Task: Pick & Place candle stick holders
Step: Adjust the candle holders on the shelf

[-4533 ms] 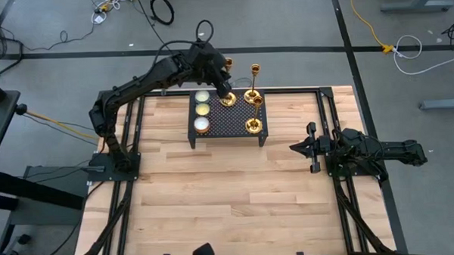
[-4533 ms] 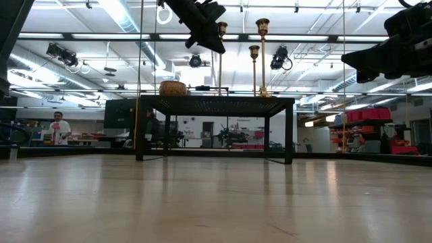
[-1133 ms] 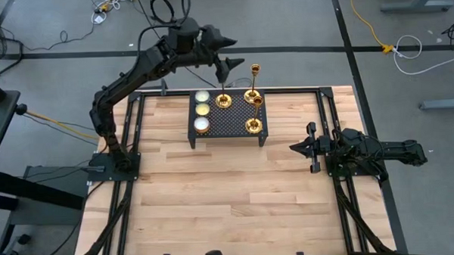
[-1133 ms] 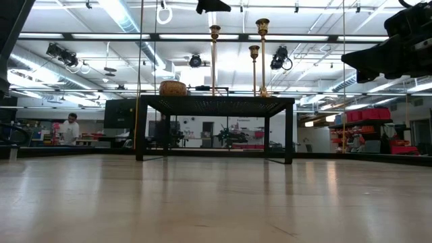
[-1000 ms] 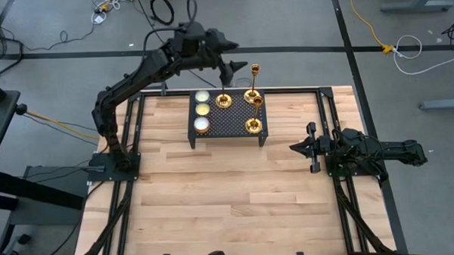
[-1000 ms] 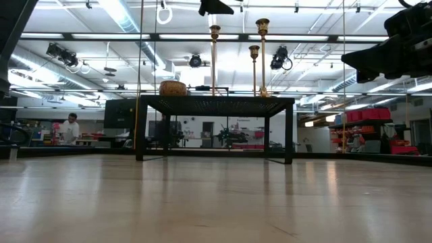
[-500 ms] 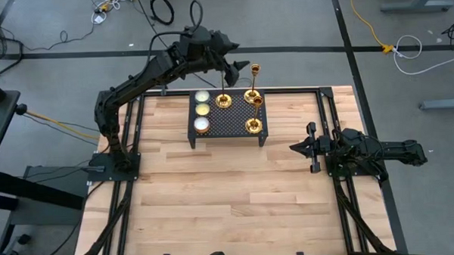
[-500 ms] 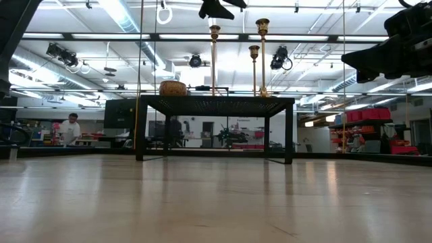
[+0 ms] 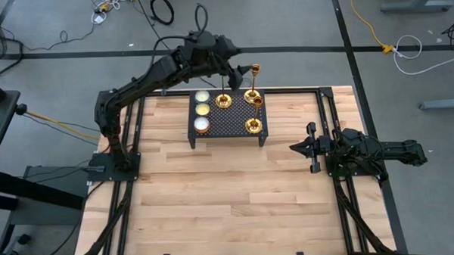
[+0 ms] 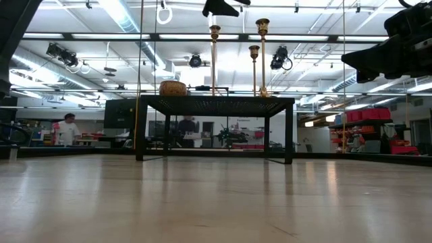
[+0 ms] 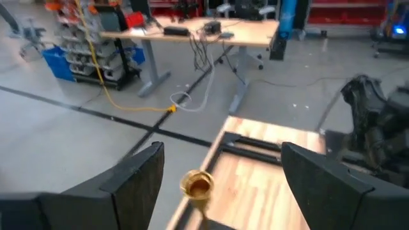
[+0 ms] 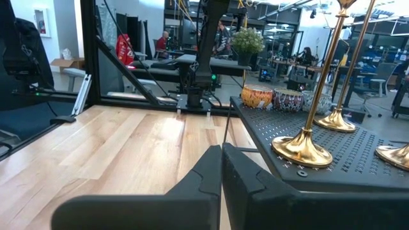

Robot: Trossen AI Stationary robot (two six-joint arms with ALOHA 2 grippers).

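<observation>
Three gold candle stick holders stand by their round bases on a black mesh rack [image 9: 227,120]: one at the far left [image 9: 223,100], one at the far right [image 9: 252,95], one nearer [image 9: 254,125]. In the low view their stems [image 10: 214,61] rise above the rack top. My left gripper [image 9: 238,66] is open and hangs in the air above their cups, touching nothing. In the left wrist view one gold cup [image 11: 197,184] shows ahead, between the spread fingers and apart from them. My right gripper [image 9: 294,148] is shut and empty at the table's right.
Three small round candle tins [image 9: 201,110] sit in a row on the rack's left part. The rack stands on four legs [image 10: 289,131] at the table's far middle. Bare wooden table [image 9: 229,195] lies in front of it. People show in the room behind [image 10: 67,128].
My left gripper has drifted toward the table's right, rising above the candlestick cups and opening. The far left candlestick has shifted slightly left; the other two stand as before.
</observation>
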